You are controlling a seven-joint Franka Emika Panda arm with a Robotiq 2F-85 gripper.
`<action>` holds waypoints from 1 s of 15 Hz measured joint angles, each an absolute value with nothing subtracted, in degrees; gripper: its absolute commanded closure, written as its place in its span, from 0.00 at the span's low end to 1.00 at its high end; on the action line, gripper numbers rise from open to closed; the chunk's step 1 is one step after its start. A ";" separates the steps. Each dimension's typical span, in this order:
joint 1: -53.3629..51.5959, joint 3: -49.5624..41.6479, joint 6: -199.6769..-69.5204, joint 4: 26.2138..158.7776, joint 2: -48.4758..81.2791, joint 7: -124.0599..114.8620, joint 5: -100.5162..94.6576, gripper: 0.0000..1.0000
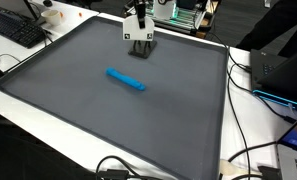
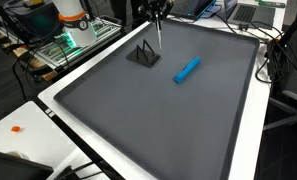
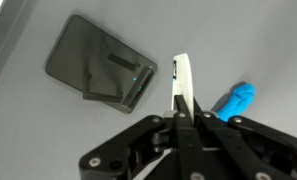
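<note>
Item: grey mat [image 1: 88,115], raised dark rim on all sides, laid on a white table [image 1: 260,125]; most of its surface was open, with wide free room toward the near edge in both exterior views. Beyond the rim stood a keyboard [image 1: 16,30] at one far corner and cables [image 1: 250,152] along one side. Item: dark stand [image 2: 142,53], set close to the far edge of the mat, seen from above in the wrist view as a dark rectangular plate [image 3: 100,72]. Item: blue cylinder [image 2: 187,69], lying flat near the middle of the mat, well apart from the rim and a short way from the stand. Item: white card [image 3: 183,85], flat and upright, rising out from between the fingertips in the wrist view, its free end pointing down at the mat between the stand and the blue cylinder; whether it touched the mat could not be told. Item: gripper [image 3: 184,118], poised above the far part of the mat beside the stand, fingers clenched on the white card and touching nothing else.
</note>
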State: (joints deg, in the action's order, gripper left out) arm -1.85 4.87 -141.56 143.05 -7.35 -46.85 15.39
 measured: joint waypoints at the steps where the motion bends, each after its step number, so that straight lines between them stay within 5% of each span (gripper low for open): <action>1: -1.90 4.89 -139.05 141.33 -7.25 -45.24 14.27 0.99; 15: -5.60 6.28 -121.36 119.60 5.81 -18.65 2.53 0.99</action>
